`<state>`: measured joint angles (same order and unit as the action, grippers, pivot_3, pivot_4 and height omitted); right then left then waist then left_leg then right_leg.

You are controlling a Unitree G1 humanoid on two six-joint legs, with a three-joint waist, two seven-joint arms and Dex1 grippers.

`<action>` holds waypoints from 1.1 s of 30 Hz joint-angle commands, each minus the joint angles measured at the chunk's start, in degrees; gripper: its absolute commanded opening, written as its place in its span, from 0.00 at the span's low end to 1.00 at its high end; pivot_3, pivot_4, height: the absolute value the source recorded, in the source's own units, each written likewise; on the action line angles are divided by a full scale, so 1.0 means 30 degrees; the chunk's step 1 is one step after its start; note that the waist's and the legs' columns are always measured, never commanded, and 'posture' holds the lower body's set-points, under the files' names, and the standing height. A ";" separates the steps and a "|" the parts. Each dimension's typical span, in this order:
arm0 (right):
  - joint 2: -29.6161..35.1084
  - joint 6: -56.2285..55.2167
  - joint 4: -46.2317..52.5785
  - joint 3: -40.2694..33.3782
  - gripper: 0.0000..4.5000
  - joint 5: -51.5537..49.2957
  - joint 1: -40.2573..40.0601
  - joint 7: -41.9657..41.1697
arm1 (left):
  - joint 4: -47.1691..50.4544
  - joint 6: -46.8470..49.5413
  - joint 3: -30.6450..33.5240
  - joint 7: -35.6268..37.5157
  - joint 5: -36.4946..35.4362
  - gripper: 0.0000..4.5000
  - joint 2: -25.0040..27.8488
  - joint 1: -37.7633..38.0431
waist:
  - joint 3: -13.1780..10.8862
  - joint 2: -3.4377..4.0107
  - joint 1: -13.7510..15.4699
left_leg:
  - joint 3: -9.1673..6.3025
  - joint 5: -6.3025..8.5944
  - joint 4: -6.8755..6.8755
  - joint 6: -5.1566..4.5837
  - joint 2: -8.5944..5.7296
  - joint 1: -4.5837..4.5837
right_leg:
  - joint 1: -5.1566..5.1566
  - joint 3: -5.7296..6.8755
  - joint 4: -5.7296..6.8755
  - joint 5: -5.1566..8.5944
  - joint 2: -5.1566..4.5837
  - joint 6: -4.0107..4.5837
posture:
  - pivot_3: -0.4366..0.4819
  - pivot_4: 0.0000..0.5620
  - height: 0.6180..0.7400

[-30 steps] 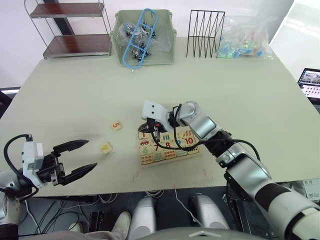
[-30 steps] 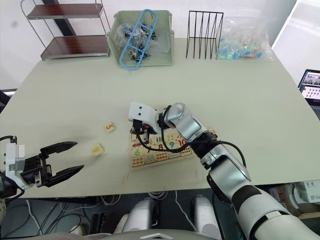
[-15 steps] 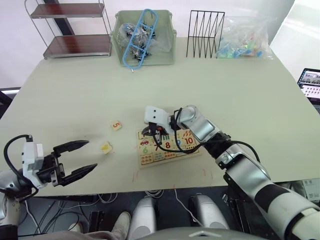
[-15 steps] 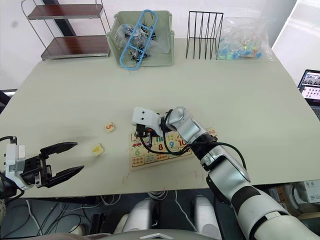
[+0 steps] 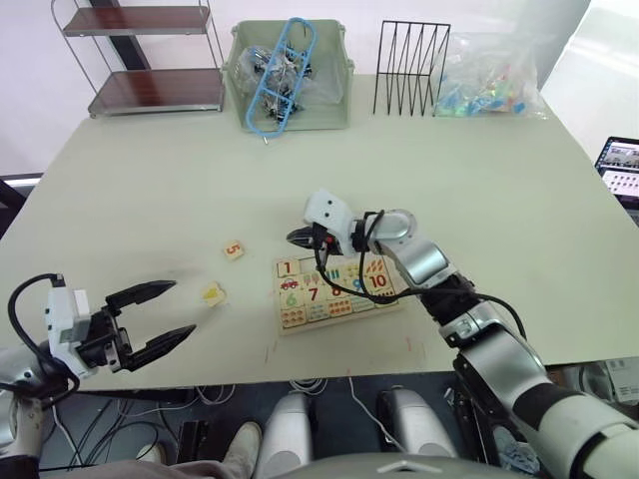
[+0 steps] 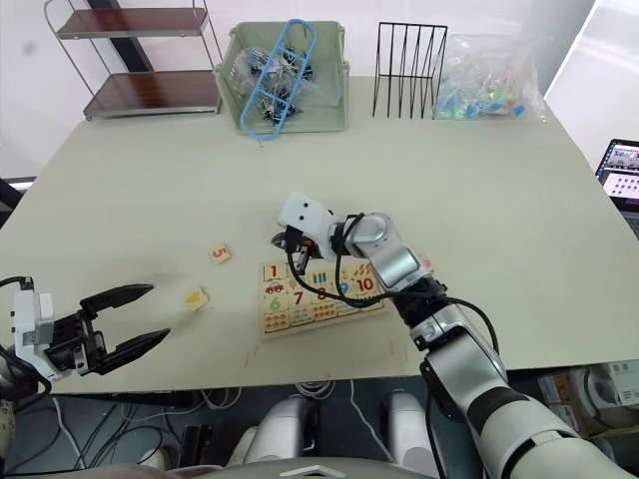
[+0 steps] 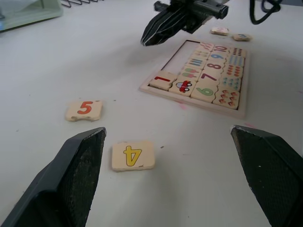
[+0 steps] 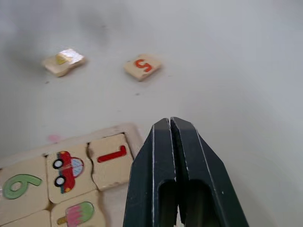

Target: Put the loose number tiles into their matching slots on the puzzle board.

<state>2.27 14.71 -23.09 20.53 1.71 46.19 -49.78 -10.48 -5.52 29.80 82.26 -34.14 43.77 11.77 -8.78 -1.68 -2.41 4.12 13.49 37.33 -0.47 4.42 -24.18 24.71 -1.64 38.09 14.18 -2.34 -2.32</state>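
Observation:
The puzzle board [image 5: 339, 302] lies at the table's near middle. The tile 1 [image 5: 287, 267] sits in its top-left slot. My right gripper [image 5: 300, 238] hovers just beyond that corner, shut and holding nothing. My right arm covers much of the other top-row slots. Left of the board, the loose tile 5 [image 5: 233, 250] and tile 4 [image 5: 213, 293] lie on the table. Two more loose tiles [image 7: 220, 30] lie past the board's right side. My left gripper [image 5: 170, 315] is open near the table's front left edge, a short way from tile 4 [image 7: 133, 156].
Along the table's back edge stand a green bin [image 5: 334, 95] of clips, a black wire rack [image 5: 409, 68] and a bag of colourful pieces [image 5: 489, 80]. A metal shelf [image 5: 140, 60] is at the back left. A laptop [image 5: 621, 165] sits off the right edge.
My right gripper has lifted off the board's top-left corner and moved up and right. Tile 1 now shows lying in its slot. The left arm has stayed put.

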 commanded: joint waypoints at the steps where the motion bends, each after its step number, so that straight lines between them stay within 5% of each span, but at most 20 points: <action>1: 0.0145 -0.0766 0.2649 -0.1417 0.01 -0.0866 -0.0997 0.1193 | 0.0550 -0.0217 0.0365 -0.0760 0.0005 1.00 -0.0273 0.0312 | 0.0001 -0.0002 0.0005 | 0.0000 0.0000 -0.0001 0.0000 0.0000 0.0000 | 0.0000 -0.0001 0.0000 0.0000 0.0000 0.0000 | 0.48 0.27 1.00; 14: 0.4227 0.1025 0.9847 -0.5282 0.01 -0.4667 -0.7374 0.1132 | 0.1448 -0.0560 0.0221 -0.3385 0.0675 1.00 -0.1550 0.1155 | 0.0009 -0.0015 0.0086 | -0.0001 0.0000 0.0017 -0.0002 -0.0001 0.0010 | -0.0030 -0.0007 -0.0015 -0.0001 -0.0001 -0.0004 | 0.48 0.27 1.00; 20: 0.6861 0.0592 1.2009 -0.8573 0.42 -0.7019 -1.1443 0.0436 | 0.1610 -0.0685 0.0271 -0.3952 0.0688 1.00 -0.1724 0.1575 | 0.0008 -0.0014 0.0138 | -0.0006 0.0000 0.0016 -0.0003 -0.0002 0.0053 | -0.0069 -0.0009 -0.0012 0.0001 0.0001 -0.0004 | 0.48 0.27 1.00; 25: 0.8216 -0.0011 1.2080 -1.0989 0.99 -0.8742 -1.3685 -0.0217 | 0.1329 -0.0840 0.0229 -0.4044 0.0751 1.00 -0.1648 0.1507 | 0.0008 -0.0014 0.0125 | -0.0004 -0.0001 0.0018 -0.0007 -0.0002 0.0148 | -0.0155 -0.0015 -0.0025 0.0041 0.0002 0.0062 | 0.48 0.27 1.00; 33: 0.9814 -0.2331 1.1595 -1.3961 0.99 -0.9851 -1.8339 -0.2015 | 0.0873 -0.1229 0.0292 -0.3968 0.0933 1.00 -0.1546 0.1718 | 0.0010 -0.0016 0.0251 | -0.0014 0.0000 0.0022 -0.0007 -0.0007 0.0152 | -0.0176 -0.0019 -0.0036 0.0043 0.0004 0.0060 | 0.48 0.27 1.00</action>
<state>30.96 10.60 10.67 -18.90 -27.11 -7.68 -54.65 -7.95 -8.10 29.16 70.22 -31.02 38.51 16.57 -8.75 -1.73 -1.65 4.08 13.49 37.39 -0.49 4.40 -23.72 24.18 -1.70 37.98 14.31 -2.33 -2.14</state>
